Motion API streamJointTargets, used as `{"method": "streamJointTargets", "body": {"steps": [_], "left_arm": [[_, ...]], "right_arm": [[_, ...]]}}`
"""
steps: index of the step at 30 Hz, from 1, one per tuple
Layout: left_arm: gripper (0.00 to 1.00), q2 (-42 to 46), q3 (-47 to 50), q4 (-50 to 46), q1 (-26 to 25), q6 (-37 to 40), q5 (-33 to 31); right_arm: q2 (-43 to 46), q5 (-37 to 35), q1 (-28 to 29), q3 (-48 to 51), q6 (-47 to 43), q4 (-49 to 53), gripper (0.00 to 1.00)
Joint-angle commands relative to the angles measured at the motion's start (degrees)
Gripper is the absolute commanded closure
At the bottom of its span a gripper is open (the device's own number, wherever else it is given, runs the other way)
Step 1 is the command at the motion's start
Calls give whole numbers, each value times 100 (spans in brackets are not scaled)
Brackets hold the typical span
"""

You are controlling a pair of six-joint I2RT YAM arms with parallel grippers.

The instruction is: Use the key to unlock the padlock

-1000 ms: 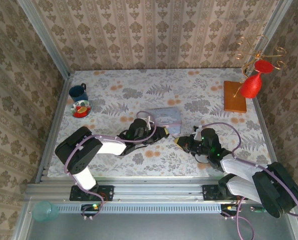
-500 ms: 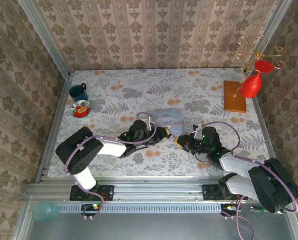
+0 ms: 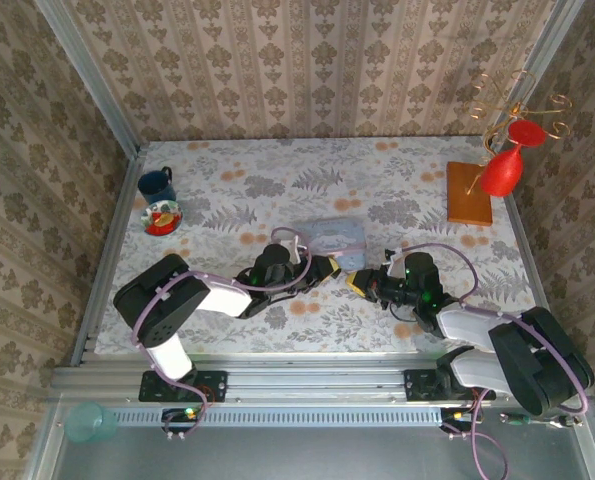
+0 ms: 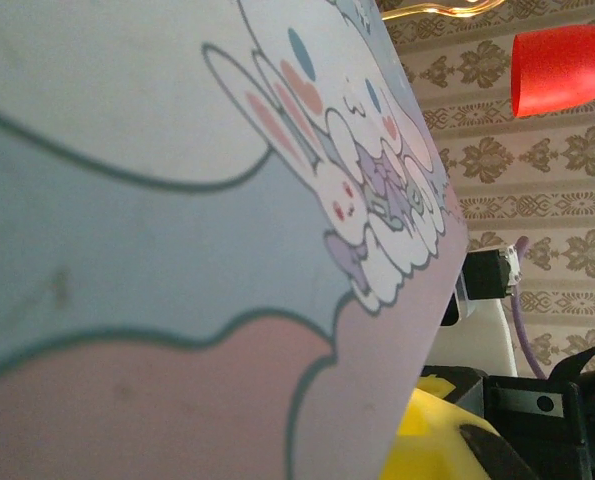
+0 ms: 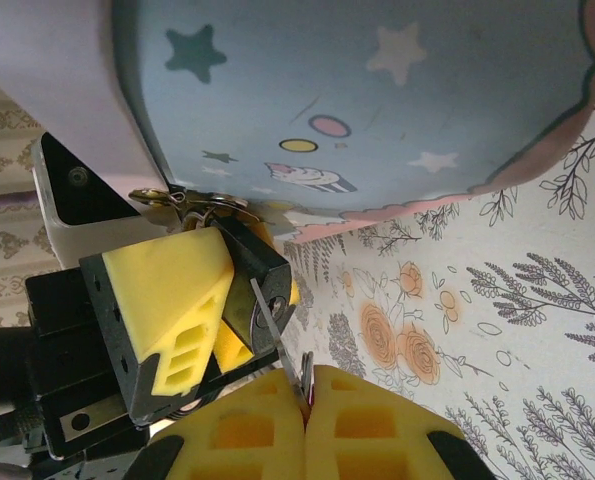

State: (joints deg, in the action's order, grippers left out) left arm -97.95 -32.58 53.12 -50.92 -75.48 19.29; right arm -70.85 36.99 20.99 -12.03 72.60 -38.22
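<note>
Right wrist: noted right gripper (image 5: 305,400) jaws pinched tight on key (image 5: 277,335), blade tip ahead of them against padlock (image 5: 252,282); found padlock clamped between left gripper (image 5: 233,305) jaws.

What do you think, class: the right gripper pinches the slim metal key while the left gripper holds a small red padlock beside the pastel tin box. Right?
Not quite: the small padlock is black, not red, as the right wrist view shows. The rest stands.
</note>
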Motion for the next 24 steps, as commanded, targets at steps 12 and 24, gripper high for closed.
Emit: {"method": "streamJointTargets", "body": {"steps": [12, 24], "left_arm": [[92, 14, 129, 1163, 75, -112, -118], [92, -136, 207, 1493, 79, -208, -99]], "right_arm": [[-153, 365, -34, -27, 383, -184, 100], [-220, 460, -42, -106, 536, -389, 100]]}}
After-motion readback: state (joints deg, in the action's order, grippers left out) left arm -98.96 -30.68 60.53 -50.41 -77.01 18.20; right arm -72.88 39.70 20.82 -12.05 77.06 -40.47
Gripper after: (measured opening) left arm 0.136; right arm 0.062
